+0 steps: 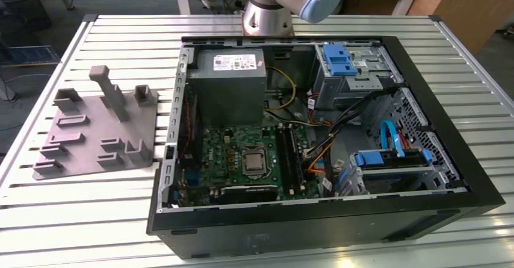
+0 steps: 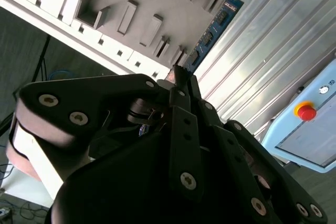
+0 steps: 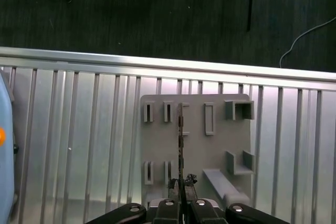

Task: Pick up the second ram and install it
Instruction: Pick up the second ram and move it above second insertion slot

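Grey fixture plate [image 1: 92,132] lies beside the open computer case [image 1: 321,226], at the exterior view's left. Second wrist view: the gripper [image 2: 179,77] is closed on one end of the second ram [image 2: 209,35], a bluish board with dark chips, held in the air. First wrist view: the second ram [image 3: 180,135], edge-on, hangs over the fixture plate [image 3: 220,150]. Judged light, stiff, thin and fragile; best held by the board's edges or bare end, off chips and contacts.
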### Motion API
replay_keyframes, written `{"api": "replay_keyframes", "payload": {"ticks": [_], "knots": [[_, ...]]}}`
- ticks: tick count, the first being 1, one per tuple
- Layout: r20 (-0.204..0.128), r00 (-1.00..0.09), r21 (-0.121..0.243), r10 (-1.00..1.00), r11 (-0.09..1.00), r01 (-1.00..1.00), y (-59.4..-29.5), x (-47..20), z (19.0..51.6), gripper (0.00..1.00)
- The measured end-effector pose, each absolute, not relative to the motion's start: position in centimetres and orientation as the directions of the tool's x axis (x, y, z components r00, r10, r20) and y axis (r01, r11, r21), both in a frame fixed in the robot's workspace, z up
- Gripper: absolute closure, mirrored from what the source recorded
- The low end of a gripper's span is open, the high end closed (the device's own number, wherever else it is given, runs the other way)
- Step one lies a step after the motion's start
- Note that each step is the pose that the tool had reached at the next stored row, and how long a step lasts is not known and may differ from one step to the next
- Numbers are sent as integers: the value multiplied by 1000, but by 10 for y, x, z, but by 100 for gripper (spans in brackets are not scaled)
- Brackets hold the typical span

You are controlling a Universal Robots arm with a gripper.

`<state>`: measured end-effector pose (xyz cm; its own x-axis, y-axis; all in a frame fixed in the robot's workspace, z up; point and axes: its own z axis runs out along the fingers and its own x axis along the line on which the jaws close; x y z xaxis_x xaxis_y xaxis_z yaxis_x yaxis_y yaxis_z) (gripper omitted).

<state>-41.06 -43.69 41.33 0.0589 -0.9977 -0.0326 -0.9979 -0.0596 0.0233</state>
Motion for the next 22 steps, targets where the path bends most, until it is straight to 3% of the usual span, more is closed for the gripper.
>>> {"api": "replay_keyframes", "payload": {"ticks": [13,22], "knots": [[-35,59,23,-998,-60,-998,-437,-409,423,86],[-36,59,25,-998,-60,-998,-437,-373,422,86]]}}
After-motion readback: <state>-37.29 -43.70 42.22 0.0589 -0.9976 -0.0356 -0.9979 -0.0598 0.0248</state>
